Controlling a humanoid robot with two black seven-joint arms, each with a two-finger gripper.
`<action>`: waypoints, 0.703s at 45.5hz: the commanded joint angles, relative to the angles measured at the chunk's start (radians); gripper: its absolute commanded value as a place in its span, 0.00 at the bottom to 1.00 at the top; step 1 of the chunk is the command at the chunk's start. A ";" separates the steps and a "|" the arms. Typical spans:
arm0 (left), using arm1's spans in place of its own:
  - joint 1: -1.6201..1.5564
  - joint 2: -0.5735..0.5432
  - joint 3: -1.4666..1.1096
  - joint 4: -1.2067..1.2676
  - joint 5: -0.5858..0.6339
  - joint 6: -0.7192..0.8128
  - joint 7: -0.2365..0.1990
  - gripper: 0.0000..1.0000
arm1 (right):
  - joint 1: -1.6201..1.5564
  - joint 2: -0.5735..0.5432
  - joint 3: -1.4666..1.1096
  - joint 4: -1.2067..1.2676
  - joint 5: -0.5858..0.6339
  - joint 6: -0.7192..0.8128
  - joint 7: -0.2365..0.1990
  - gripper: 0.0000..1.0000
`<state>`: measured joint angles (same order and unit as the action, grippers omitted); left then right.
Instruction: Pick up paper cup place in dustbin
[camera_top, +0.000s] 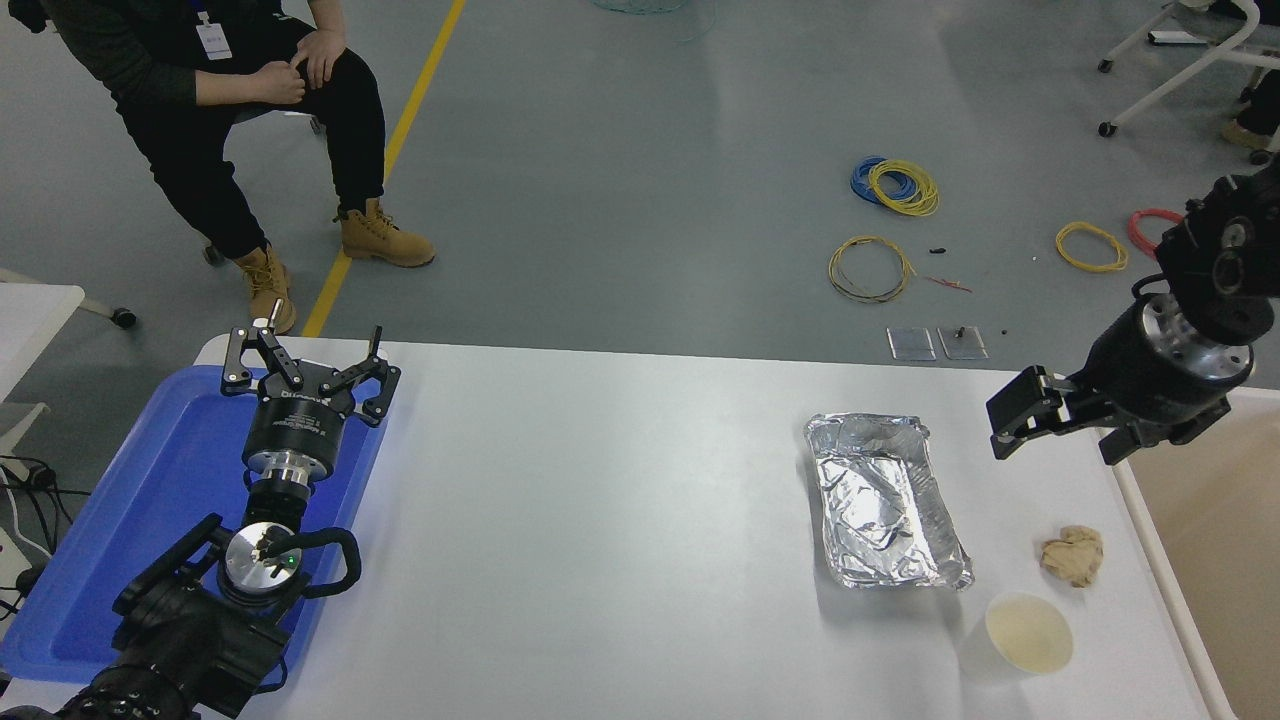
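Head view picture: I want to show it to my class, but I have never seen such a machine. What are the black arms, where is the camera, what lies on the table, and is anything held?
The camera sits high on a two-armed robot, looking down over a white table. Each black arm ends in a gripper.

The left gripper is open and empty above a flat blue plastic tray.

The right gripper hangs over the table's far right corner, holding nothing.

On the table lie a crinkled silver foil tray, a crumpled tan paper ball and a small white paper cup, upright.

The large white-rimmed dustbin stands at the right. A person sits beyond the table.
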<state>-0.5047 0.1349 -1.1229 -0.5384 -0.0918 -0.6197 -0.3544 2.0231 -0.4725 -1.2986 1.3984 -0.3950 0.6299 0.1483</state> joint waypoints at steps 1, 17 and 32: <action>0.000 0.000 0.000 0.000 0.000 0.000 0.000 1.00 | -0.058 -0.070 0.013 0.011 -0.090 -0.035 0.000 1.00; 0.000 0.000 0.000 0.000 0.000 0.002 0.000 1.00 | -0.205 -0.132 0.079 0.010 -0.163 -0.098 0.005 1.00; 0.000 0.000 0.000 0.000 0.000 0.000 0.000 1.00 | -0.374 -0.146 0.130 -0.018 -0.240 -0.188 0.010 1.00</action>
<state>-0.5047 0.1350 -1.1229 -0.5385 -0.0920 -0.6196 -0.3545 1.7624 -0.6050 -1.1980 1.3961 -0.5748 0.5021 0.1549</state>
